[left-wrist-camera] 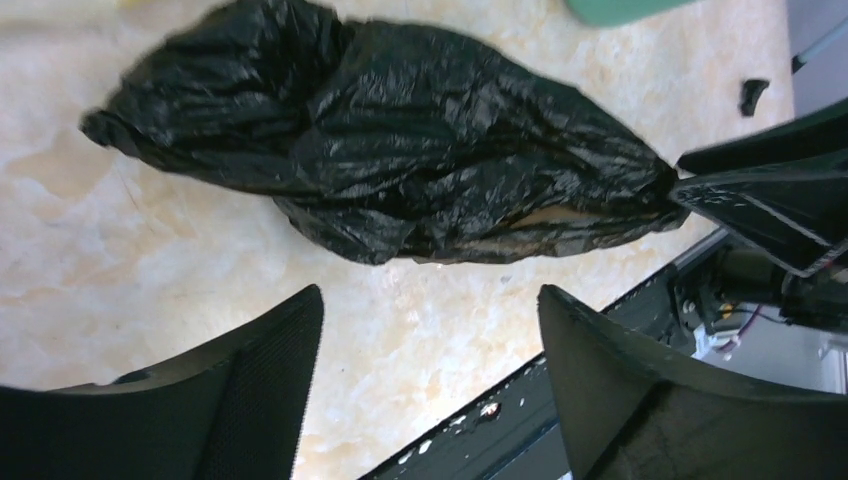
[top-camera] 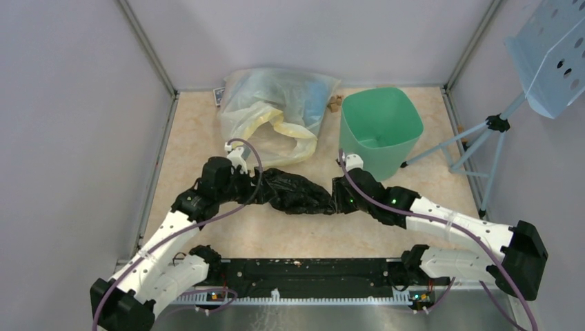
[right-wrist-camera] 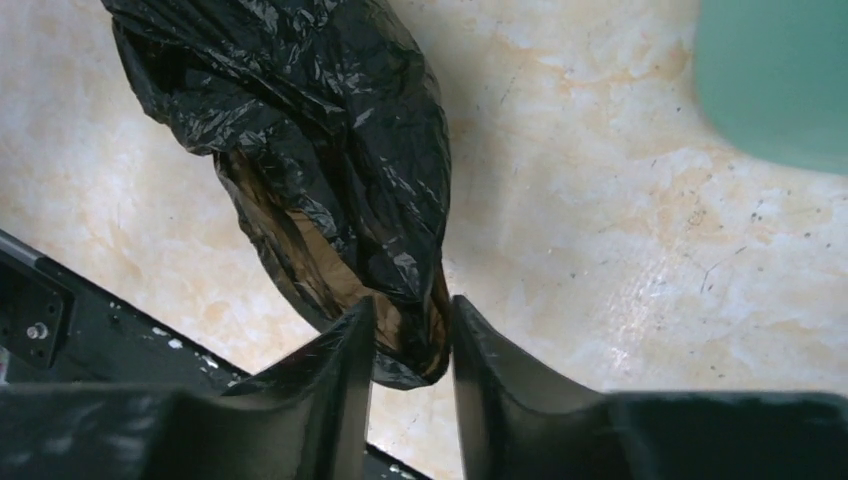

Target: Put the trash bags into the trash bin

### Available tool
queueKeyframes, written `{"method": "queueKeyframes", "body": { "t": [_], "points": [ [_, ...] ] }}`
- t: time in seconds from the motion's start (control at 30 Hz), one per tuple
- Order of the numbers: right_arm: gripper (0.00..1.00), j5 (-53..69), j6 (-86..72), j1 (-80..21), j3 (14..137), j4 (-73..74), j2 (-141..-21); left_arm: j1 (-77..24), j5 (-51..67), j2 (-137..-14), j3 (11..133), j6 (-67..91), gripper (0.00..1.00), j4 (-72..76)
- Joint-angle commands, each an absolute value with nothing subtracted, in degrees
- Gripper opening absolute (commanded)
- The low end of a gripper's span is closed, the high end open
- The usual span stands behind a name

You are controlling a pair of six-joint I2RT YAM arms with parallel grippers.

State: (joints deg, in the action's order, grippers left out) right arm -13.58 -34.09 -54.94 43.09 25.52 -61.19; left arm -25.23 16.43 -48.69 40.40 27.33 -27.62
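Glossy black crinkled plastic trash bag (top-camera: 296,194) lying slack on beige tabletop (top-camera: 310,231) near mint-green plastic bin (top-camera: 379,127), one end loose between narrow fingers of right gripper (right-wrist-camera: 412,310), left gripper (left-wrist-camera: 430,300) spread wide and empty, so might slip out mid-lift with no pinch.

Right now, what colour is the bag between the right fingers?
Glossy black, crinkled, with no print. The bag shows best in the right wrist view.
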Motion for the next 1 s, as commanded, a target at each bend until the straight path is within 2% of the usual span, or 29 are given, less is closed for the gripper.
{"method": "queueKeyframes", "body": {
  "t": [0.0, 0.1, 0.23, 0.3, 0.37, 0.43, 0.53, 0.73, 0.97],
  "points": [
    [0.43, -10.1, -27.57, -54.67, 43.76, 24.08, -60.2, -25.4, 21.09, -47.58, 34.3, 29.75, 0.78, -23.19],
    [0.57, -6.7, -23.55, -54.74, 44.92, 23.65, -60.32, -25.4, 22.92, -48.77, 31.91, 31.56, 0.73, -19.64],
    [0.65, -5.45, -19.94, -57.19, 47.9, 23.84, -62.13, -25.35, 23.7, -51.43, 30.02, 35.19, 0.69, -15.07],
    [0.64, -10.55, -18.08, -61.45, 49.74, 24.46, -63.6, -25.39, 23.43, -52.49, 29.05, 36.77, 0.63, -12.61],
    [0.52, -14.35, -15.7, -65.12, 51.99, 25.22, -65.94, -25.32, 21.85, -53.32, 28.11, 38.08, 0.52, -10.02],
    [0.45, -14.72, -13.38, -66.42, 54.25, 25.02, -68.48, -25.12, 19.34, -54.56, 28.31, 38.84, 0.49, -8.96],
    [0.43, -13.11, -10.56, -66.68, 56.58, 22.62, -72.09, -24.0, 17.49, -57.55, 29.85, 38.6, 0.46, -8.24],
    [0.47, -13.07, -6.38, -66.71, 58.79, 16.25, -79.23, -19.29, 18.55, -62.63, 32.06, 39.21, 0.42, -7.16],
    [0.54, -4.74, -2.44, -66.51, 58.5, 9.66, -87.17, -15.69, 22.51, -67.61, 33.79, 39.06, 0.41, -2.98]
  ]
}}
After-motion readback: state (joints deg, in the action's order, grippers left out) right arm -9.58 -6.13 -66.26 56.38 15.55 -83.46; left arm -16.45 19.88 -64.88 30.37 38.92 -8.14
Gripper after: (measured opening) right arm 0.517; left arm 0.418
